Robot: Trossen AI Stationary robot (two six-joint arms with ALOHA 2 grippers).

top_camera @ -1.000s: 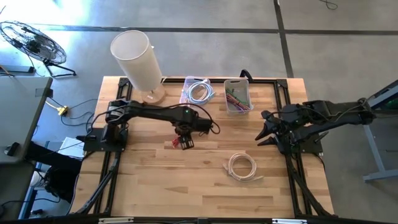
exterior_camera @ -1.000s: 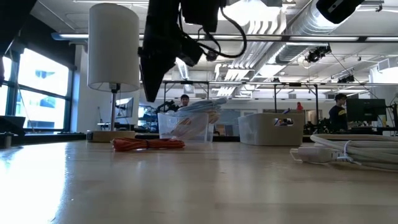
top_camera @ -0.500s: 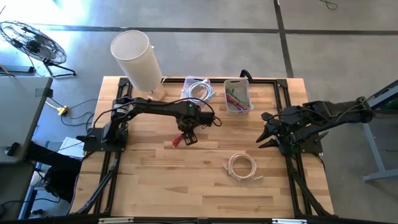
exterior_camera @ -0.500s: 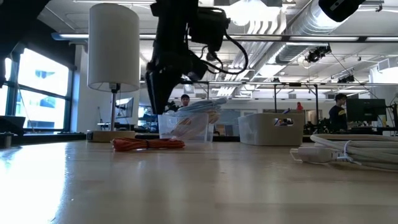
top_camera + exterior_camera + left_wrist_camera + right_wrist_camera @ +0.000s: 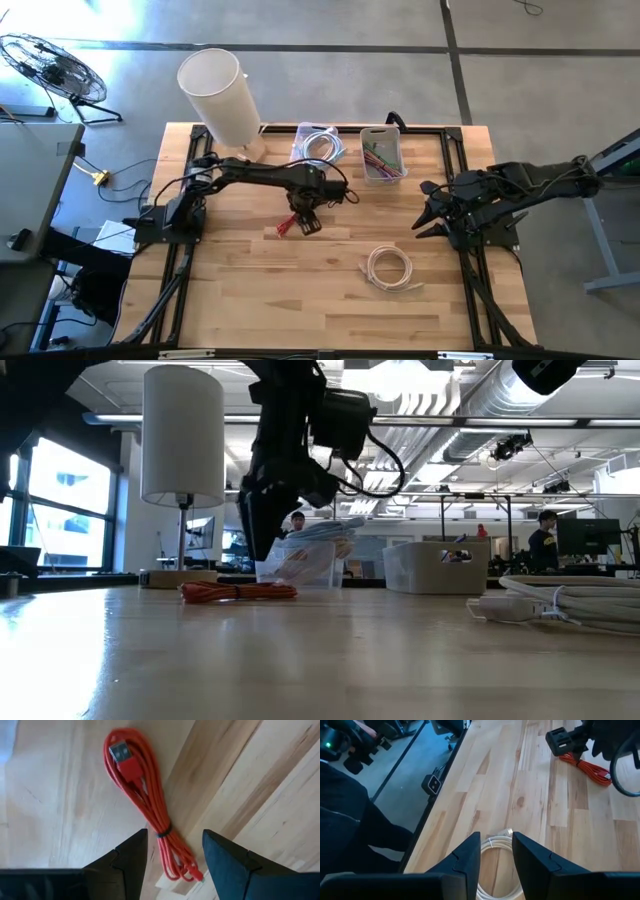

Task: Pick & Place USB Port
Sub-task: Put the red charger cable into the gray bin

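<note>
Lowered since before, left tool hangs part open over red USB cable; bundle's tied end between its fingers.

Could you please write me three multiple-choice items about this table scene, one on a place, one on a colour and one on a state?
1. Where does the coiled white cable lie?
A. On the bare wooden table
B. Under the lamp
C. Off the table

2. What colour is the bundled cable with the USB plug below the left pincer?
A. Blue
B. Red
C. Black

3. How does the left pincer stand?
A. Shut on the cable
B. Open above the cable
C. Out of view

Answers: 1 A, the high view shows it on bare wood near the waiting right pincer. 2 B, the left wrist view shows red cord. 3 B, its fingers straddle the cable with gaps.
</note>
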